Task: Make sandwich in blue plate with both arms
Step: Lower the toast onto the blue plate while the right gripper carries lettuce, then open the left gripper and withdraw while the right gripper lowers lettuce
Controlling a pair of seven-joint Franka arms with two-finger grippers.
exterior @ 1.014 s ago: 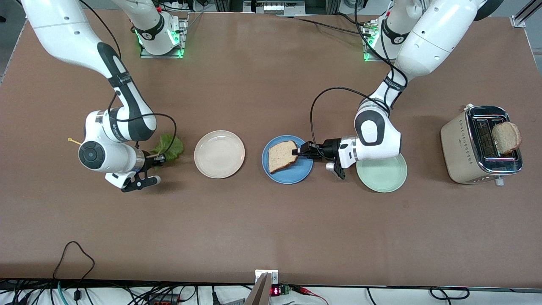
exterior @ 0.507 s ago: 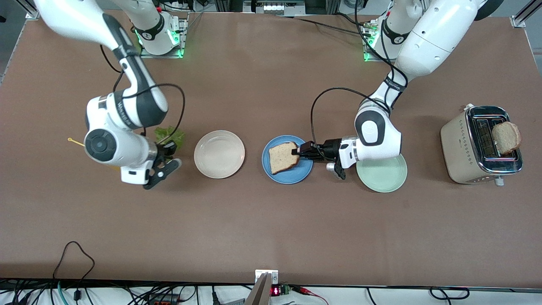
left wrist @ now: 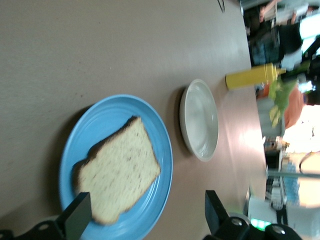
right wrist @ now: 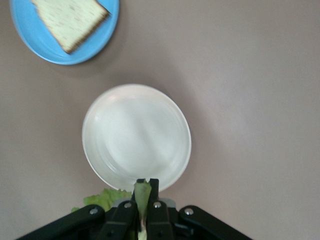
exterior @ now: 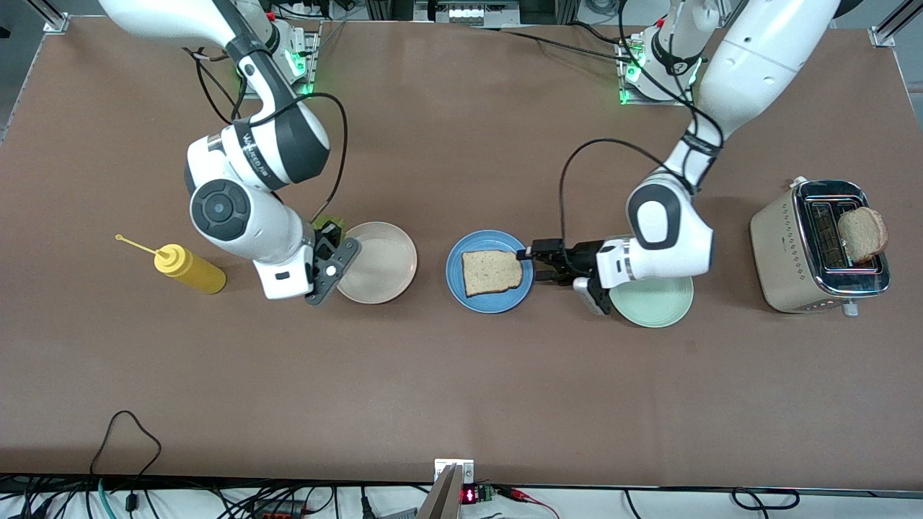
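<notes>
The blue plate [exterior: 497, 301] sits mid-table with one bread slice [exterior: 490, 272] lying flat on it. My left gripper [exterior: 537, 264] is open and empty just beside the plate's rim, on the side toward the mint-green plate. In the left wrist view its fingers [left wrist: 77, 217] straddle the plate [left wrist: 100, 120] and slice [left wrist: 117, 172]. My right gripper [exterior: 330, 235] is shut on the green lettuce leaf [exterior: 328, 222] over the cream-white plate's edge; the right wrist view shows the leaf [right wrist: 143, 192] pinched between the fingers. A second bread slice [exterior: 862, 234] stands in the toaster.
The cream-white plate [exterior: 375, 263] lies beside the blue plate, toward the right arm's end. The mint-green plate [exterior: 652, 303] lies under the left wrist. A toaster [exterior: 793, 249] stands at the left arm's end. A yellow squeeze bottle [exterior: 187, 268] lies at the right arm's end.
My left gripper let go of the bread slice, which now lies flat on the blue plate, and drew back. My right gripper carried the lettuce toward the cream-white plate, uncovering the yellow bottle.
</notes>
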